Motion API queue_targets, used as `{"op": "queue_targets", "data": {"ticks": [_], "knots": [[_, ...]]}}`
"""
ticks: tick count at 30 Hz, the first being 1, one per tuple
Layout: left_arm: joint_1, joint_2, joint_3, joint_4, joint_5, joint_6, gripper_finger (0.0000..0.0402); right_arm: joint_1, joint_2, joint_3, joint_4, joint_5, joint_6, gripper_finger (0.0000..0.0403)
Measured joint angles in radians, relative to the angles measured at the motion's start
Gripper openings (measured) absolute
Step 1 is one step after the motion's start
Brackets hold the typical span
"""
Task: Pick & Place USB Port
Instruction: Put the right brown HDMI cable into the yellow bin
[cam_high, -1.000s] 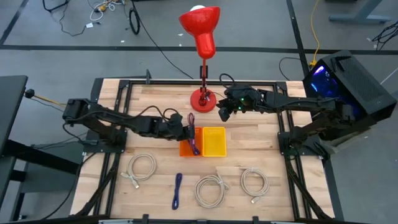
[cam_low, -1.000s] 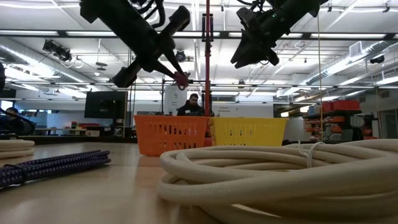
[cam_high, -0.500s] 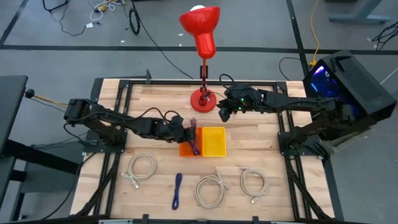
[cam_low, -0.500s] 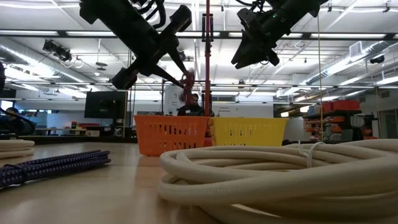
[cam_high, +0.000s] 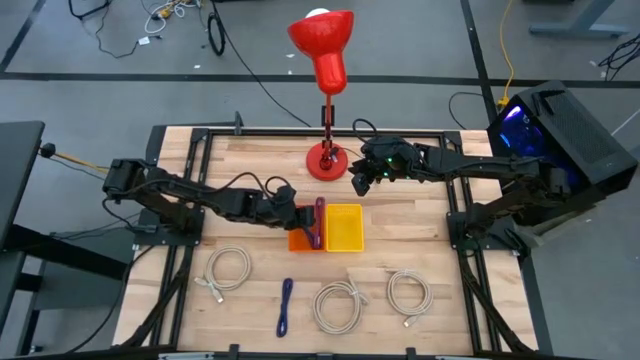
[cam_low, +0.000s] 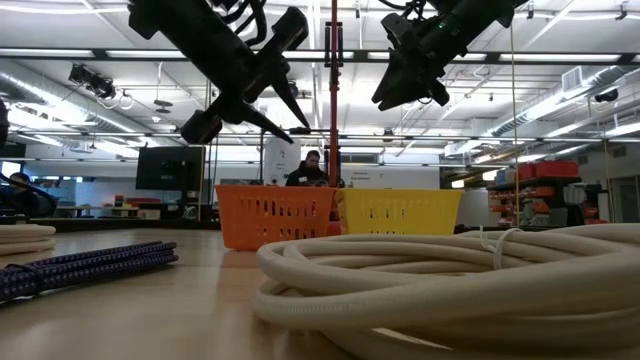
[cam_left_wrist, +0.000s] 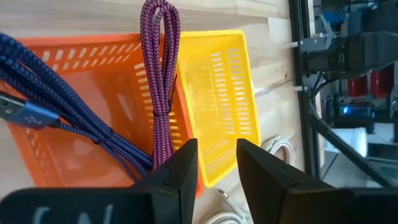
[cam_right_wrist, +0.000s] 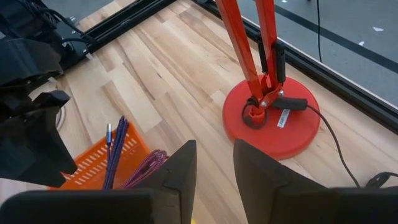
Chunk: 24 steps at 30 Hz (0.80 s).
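Hiding most of the orange bin (cam_high: 299, 240) from overhead, the left gripper (cam_left_wrist: 214, 163) hangs parted, empty; its wrist view shows the purple cable (cam_left_wrist: 160, 74) draped there.

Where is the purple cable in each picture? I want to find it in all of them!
High view: the purple cable lies over the orange basket, beside the yellow basket.
Low view: not visible.
Left wrist view: the purple cable hangs over the orange basket's wall next to the yellow basket.
Right wrist view: its loop shows beside the orange basket.
Shared landmark: the orange basket.
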Motion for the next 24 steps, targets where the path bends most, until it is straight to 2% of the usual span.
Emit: {"op": "queue_targets", "data": {"ticks": [9,12,18,21,24], "knots": [[-0.002,-0.015,0.000,0.050,0.087,0.030,0.0117,0.000,0.000,0.000,-0.020,0.000,0.000,0.0110],[-0.021,-0.070,0.000,0.102,0.022,0.107,0.0117,0.000,0.000,0.000,-0.025,-0.001,0.002,0.0110],[0.022,-0.284,0.000,0.091,-0.110,0.278,0.0117,0.018,0.000,0.001,-0.031,-0.083,0.011,0.0110],[0.030,-0.364,0.001,0.096,-0.129,0.337,0.0117,0.063,0.000,0.001,-0.019,-0.152,0.016,0.0110],[0.030,-0.402,0.001,0.093,-0.135,0.381,0.0117,0.132,0.000,0.001,-0.026,-0.157,0.021,0.0110]]}}
